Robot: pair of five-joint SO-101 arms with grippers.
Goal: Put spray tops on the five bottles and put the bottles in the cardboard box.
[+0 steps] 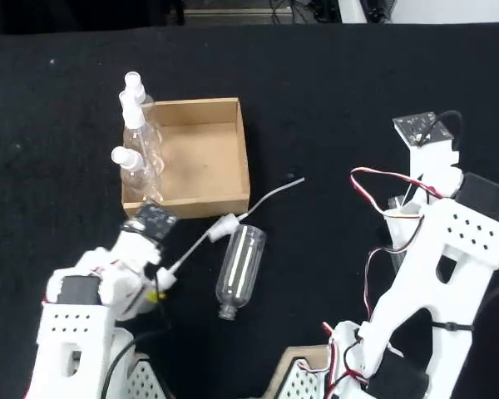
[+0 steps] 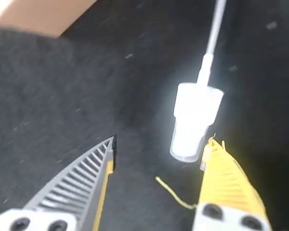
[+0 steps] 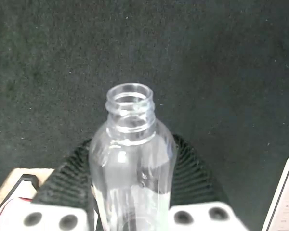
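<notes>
Your left gripper is open over the black surface, low in front of the cardboard box. A loose spray top lies between its fingers. The white head sits just beside the yellow finger and well apart from the grey one, and its thin tube points away from the gripper. Nothing is clamped on that side.

From above, you can see the left gripper just short of the box's near wall. A second spray top lies a little farther on, near the box's front corner. Its tube trails across the surface toward the middle.

Your right gripper is closed on a clear bottle. The ribbed fingers press its body from both sides, and its open threaded neck points away from the wrist with no top on it. The right arm stands at the far right side of the surface, well apart from the box.

Another uncapped bottle lies on its side between the two arms. Its neck points toward the arm bases and its base is near the second spray top.

Three capped bottles stand upright in a row along the box's left wall, each with a white spray top on.
</notes>
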